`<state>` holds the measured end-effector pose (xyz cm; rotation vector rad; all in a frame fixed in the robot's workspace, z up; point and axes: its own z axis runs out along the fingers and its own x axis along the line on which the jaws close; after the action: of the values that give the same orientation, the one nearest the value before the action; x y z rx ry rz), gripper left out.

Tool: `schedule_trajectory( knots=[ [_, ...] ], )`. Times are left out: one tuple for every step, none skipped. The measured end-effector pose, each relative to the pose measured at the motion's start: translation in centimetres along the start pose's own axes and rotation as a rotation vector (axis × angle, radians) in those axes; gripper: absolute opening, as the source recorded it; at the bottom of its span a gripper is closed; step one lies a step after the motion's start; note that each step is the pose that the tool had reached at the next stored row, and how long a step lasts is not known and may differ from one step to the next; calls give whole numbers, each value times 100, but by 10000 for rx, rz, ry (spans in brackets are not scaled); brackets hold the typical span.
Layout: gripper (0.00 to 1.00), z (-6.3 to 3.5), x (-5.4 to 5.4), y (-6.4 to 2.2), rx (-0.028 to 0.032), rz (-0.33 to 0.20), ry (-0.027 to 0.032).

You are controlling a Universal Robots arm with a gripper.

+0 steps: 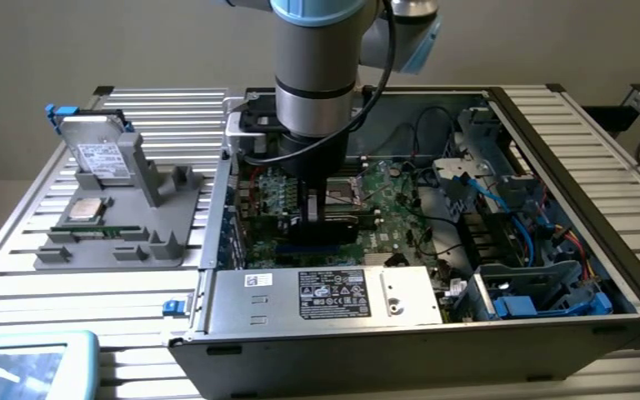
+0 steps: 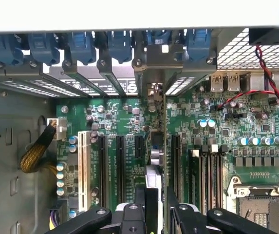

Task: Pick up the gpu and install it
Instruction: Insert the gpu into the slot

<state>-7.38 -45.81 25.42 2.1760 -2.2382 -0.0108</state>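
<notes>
Setting: plain pale wall [image 1: 131, 42] behind a desk [image 1: 31, 275] of ribbed silver metal slats. On the desk, toward the exterior view's left: a grey holder tray [image 1: 170, 250] carrying a silver hard drive [image 1: 100, 157] propped upright, a square processor chip [image 1: 84, 208] and a narrow memory stick [image 1: 103, 229] lying flat. Near corner, same side: part of a blue-rimmed screen [image 1: 20, 367]. Centre and right: an open computer case [image 1: 409, 350], side panel off, showing a labelled power supply box [image 1: 320, 296], blue cables and the green motherboard [image 2: 115, 117]. Arm [image 1: 314, 67]: reaches straight down into the case. End effector [image 2: 155, 197]: partly closed, its black fingers [image 2: 140, 204] clamped on either side of the gpu [image 2: 158, 156]. The gpu: held on edge, upright, directly over the row of long black expansion slots [image 2: 120, 165], its silver bracket end toward the rear wall with the blue retaining clips [image 2: 81, 46]. Whether its lower edge is seated in a slot cannot be told.
</notes>
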Motion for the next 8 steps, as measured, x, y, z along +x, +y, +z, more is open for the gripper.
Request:
schedule_trajectory(
  knots=[
    [27, 0, 0, 1, -1, -3, -3],
    [27, 1, 0, 1, -1, -5, -11],
    [27, 2, 0, 2, -1, -6, -22],
    [27, 4, 0, 2, -1, -7, -36],
    [27, 4, 0, 2, -2, -8, -49],
    [27, 5, 0, 2, -3, -9, -64],
    [27, 6, 0, 2, -4, -9, -79],
    [27, 7, 0, 2, -3, -9, -93]
  ],
)
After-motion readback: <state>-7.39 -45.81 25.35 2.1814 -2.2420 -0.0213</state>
